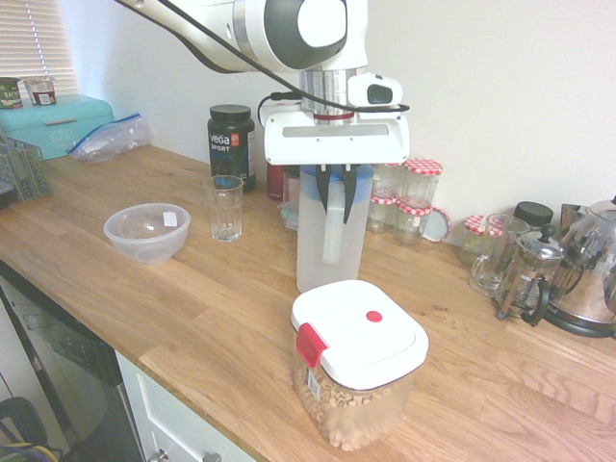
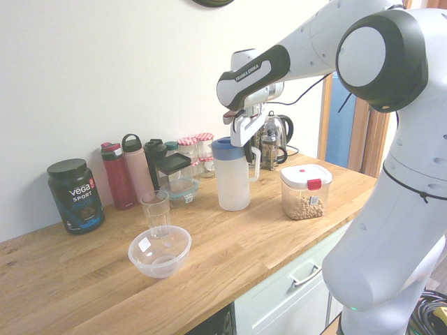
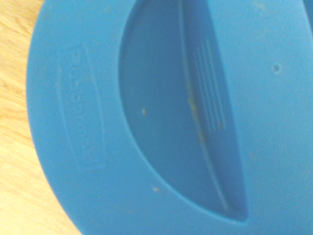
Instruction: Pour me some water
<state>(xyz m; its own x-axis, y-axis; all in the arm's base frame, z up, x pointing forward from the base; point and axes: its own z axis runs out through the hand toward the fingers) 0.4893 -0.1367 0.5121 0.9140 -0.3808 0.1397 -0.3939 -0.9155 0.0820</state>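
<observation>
The tool (image 1: 336, 183) points down, fingers pinching the handle (image 1: 333, 226) of the jug (image 2: 232, 183) standing on the worktop (image 1: 192, 318); a glass (image 1: 224, 207) stands well apart beside it.

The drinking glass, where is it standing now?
In the first exterior view the drinking glass stands upright on the wooden counter, left of the water pitcher, between the clear bowl and the black Vega tub.
</observation>
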